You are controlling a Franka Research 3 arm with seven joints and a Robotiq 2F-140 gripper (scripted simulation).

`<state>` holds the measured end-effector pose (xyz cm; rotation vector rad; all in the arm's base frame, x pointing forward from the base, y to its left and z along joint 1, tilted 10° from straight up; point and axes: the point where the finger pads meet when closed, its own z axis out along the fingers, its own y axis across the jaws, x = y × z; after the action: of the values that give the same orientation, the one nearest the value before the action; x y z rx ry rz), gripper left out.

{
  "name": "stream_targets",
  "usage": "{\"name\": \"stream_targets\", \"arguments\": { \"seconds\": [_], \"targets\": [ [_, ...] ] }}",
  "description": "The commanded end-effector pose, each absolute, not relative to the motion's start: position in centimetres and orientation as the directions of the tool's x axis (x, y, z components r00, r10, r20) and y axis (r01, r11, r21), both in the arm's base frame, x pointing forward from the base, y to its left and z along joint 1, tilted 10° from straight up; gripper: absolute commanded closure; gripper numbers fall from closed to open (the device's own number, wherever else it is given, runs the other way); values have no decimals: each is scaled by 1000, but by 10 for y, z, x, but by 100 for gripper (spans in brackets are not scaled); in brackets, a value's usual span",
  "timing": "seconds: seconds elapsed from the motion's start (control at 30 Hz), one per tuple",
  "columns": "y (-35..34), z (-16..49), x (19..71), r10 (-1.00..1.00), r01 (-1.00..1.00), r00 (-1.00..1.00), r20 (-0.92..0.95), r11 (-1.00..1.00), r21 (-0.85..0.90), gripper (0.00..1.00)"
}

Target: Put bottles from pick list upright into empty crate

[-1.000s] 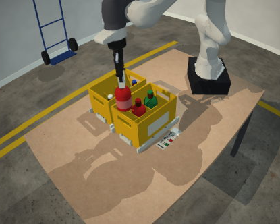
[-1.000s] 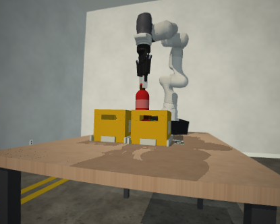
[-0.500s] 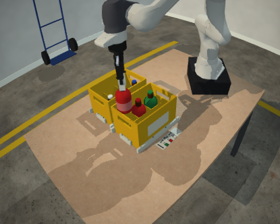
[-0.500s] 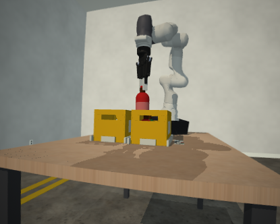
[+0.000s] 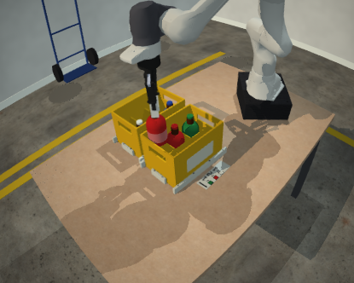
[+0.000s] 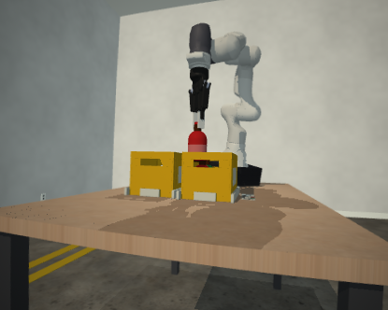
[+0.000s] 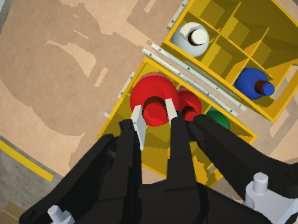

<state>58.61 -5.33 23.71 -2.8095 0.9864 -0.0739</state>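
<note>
My gripper (image 5: 154, 112) (image 6: 199, 122) (image 7: 155, 112) is shut on the neck of a red bottle (image 5: 157, 125) (image 6: 197, 137) (image 7: 145, 90). The bottle is upright, its lower part inside the crate beside the pick list (image 5: 159, 166) (image 6: 208, 182); its base is hidden. Another red bottle (image 5: 176, 138) (image 7: 190, 101) and a green bottle (image 5: 190, 128) (image 7: 218, 119) stand in that crate. The other crate (image 5: 129, 133) (image 6: 152, 179) holds a white-capped bottle (image 5: 139, 123) (image 7: 186, 44) and a blue bottle (image 5: 170, 103) (image 7: 251, 84). The pick list strip shows green and red marks; its numbers are unreadable.
The two yellow crates stand close side by side, with pale strips along their bases. The robot's black base block (image 5: 264, 106) stands at the back of the table. A blue hand truck (image 5: 79, 72) stands on the floor beyond.
</note>
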Motion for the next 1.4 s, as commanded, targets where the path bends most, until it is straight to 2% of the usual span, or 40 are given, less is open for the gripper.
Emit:
{"name": "stream_targets", "arguments": {
  "seconds": [0.0,1.37],
  "targets": [
    [-52,238,591,-628,-617,778,7,-766,-178,100],
    [-46,203,596,-628,-617,778,7,-766,-178,100]
  ]
}}
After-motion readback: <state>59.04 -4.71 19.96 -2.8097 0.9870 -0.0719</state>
